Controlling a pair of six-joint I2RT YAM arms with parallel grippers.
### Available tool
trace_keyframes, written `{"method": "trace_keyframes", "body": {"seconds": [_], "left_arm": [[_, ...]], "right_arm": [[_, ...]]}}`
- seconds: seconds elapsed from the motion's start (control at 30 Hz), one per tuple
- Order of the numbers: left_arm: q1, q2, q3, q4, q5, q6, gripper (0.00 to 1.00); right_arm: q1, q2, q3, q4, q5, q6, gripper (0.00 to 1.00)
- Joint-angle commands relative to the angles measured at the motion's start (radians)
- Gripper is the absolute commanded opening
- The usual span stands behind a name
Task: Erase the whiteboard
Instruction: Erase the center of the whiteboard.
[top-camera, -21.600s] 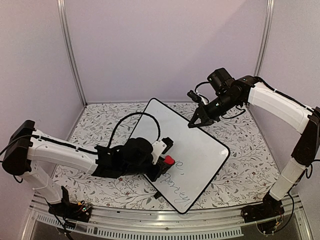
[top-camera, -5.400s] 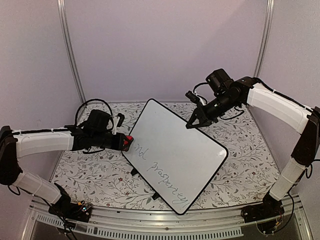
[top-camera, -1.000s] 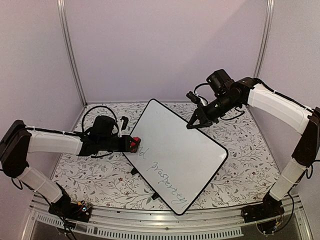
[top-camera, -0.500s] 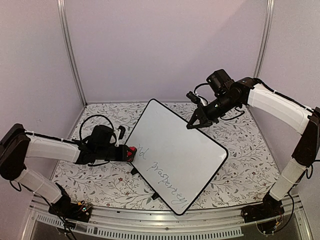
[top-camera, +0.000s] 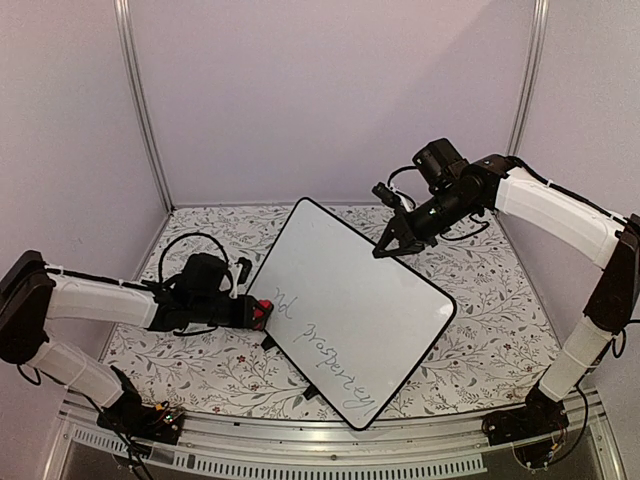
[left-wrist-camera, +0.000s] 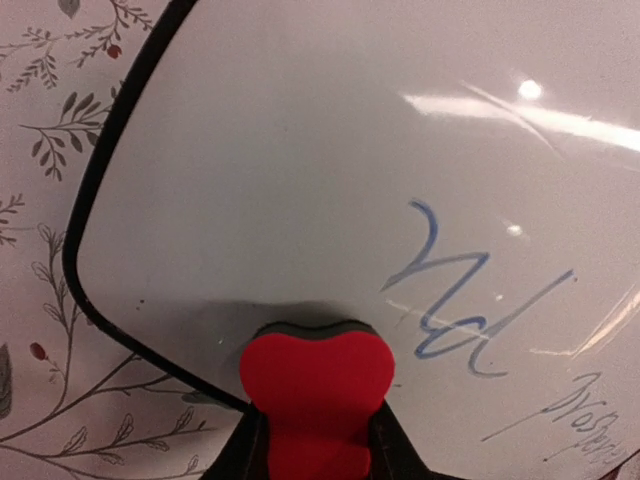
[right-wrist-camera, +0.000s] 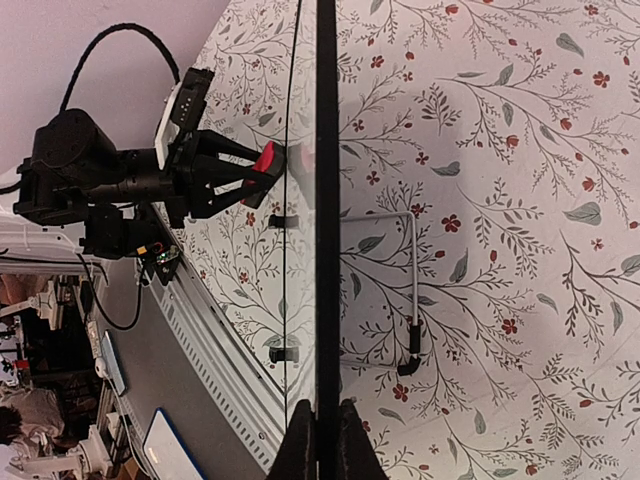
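Now: eraser at the whiteboard's near corner

Left claw (left-wrist-camera: 315, 445) is closed on a red eraser (left-wrist-camera: 315, 385), which appears to press the whiteboard (top-camera: 350, 290) at the corner nearest that claw. Just beyond the eraser lies blue handwriting (left-wrist-camera: 460, 300), with more farther along. A good wipe probably needs flat, firm sweeps over every stroke. Opposite, the right claw (top-camera: 385, 247) pinches the board's far rim, steadying it above the floral tabletop (top-camera: 480, 330). Nothing blocks the sweep.
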Motion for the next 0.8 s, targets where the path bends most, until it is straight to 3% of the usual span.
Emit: {"method": "trace_keyframes", "body": {"seconds": [0.0, 0.33, 0.77], "left_arm": [[-0.013, 0.007, 0.103, -0.028, -0.015, 0.050, 0.00], [0.007, 0.111, 0.222, -0.073, -0.050, 0.099, 0.00], [0.000, 0.051, 0.068, -0.062, -0.028, 0.068, 0.00]], "right_arm": [[0.021, 0.001, -0.009, -0.010, -0.010, -0.049, 0.00], [0.021, -0.005, -0.013, -0.010, -0.009, -0.051, 0.00], [0.021, 0.003, -0.009, -0.009, -0.012, -0.051, 0.00]]}}
